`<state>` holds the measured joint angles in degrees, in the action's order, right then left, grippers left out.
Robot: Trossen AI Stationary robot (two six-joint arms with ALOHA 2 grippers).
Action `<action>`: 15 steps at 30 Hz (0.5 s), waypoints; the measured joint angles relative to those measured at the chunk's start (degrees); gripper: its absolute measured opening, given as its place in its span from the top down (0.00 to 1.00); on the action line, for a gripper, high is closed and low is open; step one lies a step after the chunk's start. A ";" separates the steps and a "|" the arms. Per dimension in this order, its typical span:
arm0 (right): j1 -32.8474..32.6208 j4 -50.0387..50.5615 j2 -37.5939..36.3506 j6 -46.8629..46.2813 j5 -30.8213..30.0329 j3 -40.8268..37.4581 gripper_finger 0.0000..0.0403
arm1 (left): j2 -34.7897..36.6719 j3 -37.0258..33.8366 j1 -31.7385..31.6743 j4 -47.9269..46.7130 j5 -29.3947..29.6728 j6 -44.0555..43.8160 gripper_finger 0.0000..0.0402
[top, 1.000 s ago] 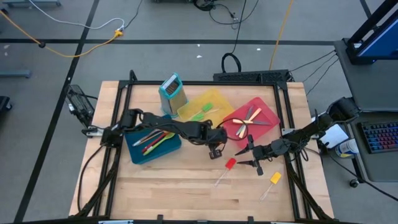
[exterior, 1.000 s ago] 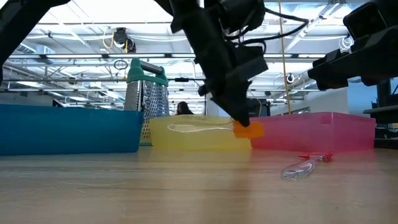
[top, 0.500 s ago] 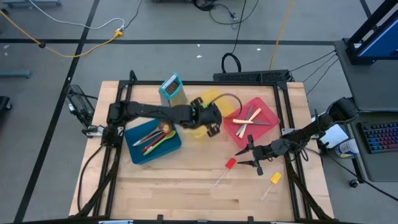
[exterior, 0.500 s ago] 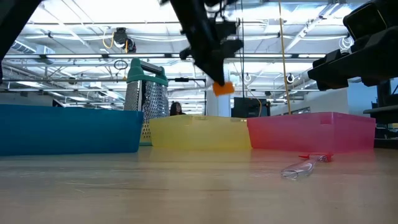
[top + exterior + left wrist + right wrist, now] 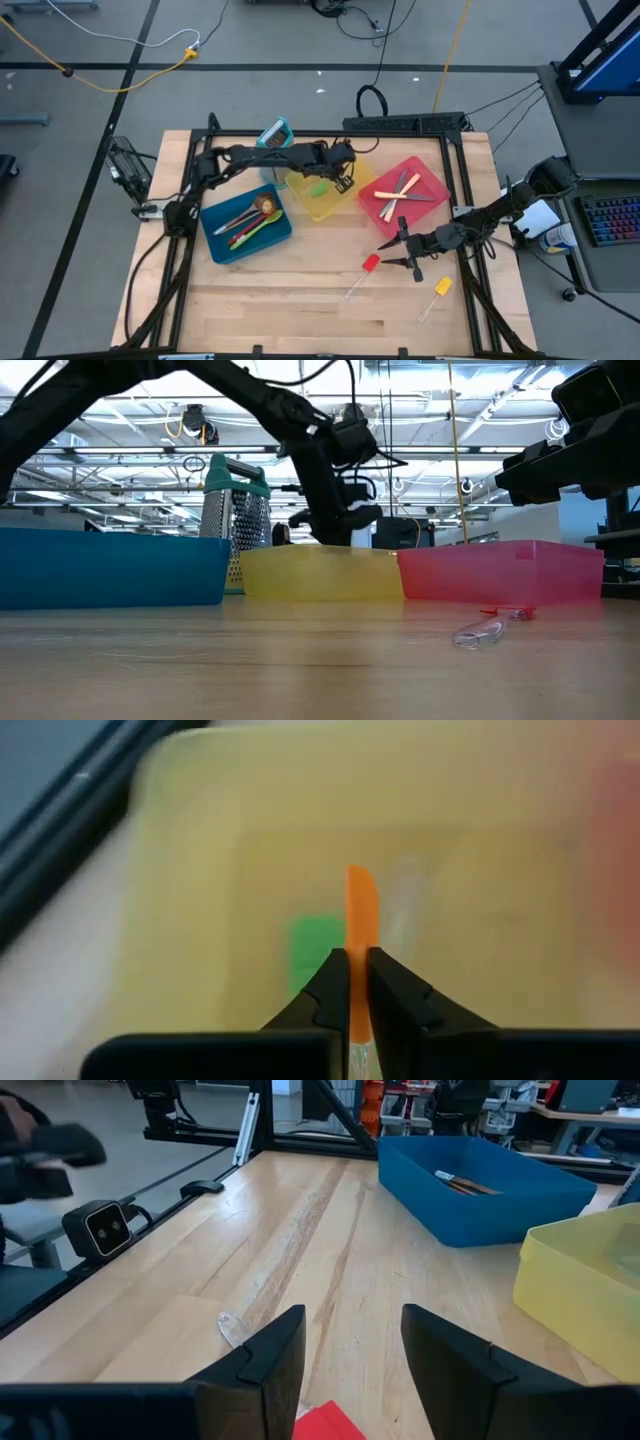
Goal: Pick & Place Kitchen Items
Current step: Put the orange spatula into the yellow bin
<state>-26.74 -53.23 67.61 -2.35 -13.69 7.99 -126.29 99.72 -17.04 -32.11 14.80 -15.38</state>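
High view: left gripper (image 5: 343,181) over yellow bin (image 5: 322,202), clamping orange spatula (image 5: 360,910); green spatula (image 5: 312,945) inside; right gripper (image 5: 402,251) parted.

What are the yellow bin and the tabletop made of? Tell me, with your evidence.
Yellow bin: likely plastic, smooth and translucent; a green shape inside shows through its open top in the left wrist view. Tabletop: wood, apparently butcher-block with a light satin finish; grain and plank seams are visible.

Glossy translucent plastic yellow bin (image 5: 322,195) on a matt wooden table (image 5: 300,300).

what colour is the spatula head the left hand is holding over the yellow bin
Orange: the spatula head shows best in the left wrist view.
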 joint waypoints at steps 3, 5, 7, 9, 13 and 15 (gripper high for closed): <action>0.00 0.15 0.00 0.02 0.00 0.00 0.60 | -1.17 0.00 -0.02 3.09 -4.56 0.84 0.92; 0.02 0.35 0.00 0.02 0.00 0.00 0.60 | -1.30 0.00 0.19 4.59 -7.94 2.43 0.90; 0.01 0.38 0.00 0.02 0.00 0.00 0.60 | -1.20 0.00 0.55 5.52 -8.85 3.47 0.89; 0.00 0.39 0.00 0.02 0.00 0.00 0.60 | -1.17 0.00 0.95 5.59 -8.80 4.20 0.89; 0.01 0.39 0.00 0.02 0.00 0.00 0.60 | -1.17 0.00 1.42 5.05 -8.42 4.83 0.89; 0.00 0.39 0.00 0.02 0.02 0.00 0.60 | -1.17 0.00 1.42 4.54 -8.32 4.83 0.89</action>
<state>-26.74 -52.84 67.61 -2.33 -13.67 7.99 -127.46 99.72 -15.62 -27.57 6.48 -10.55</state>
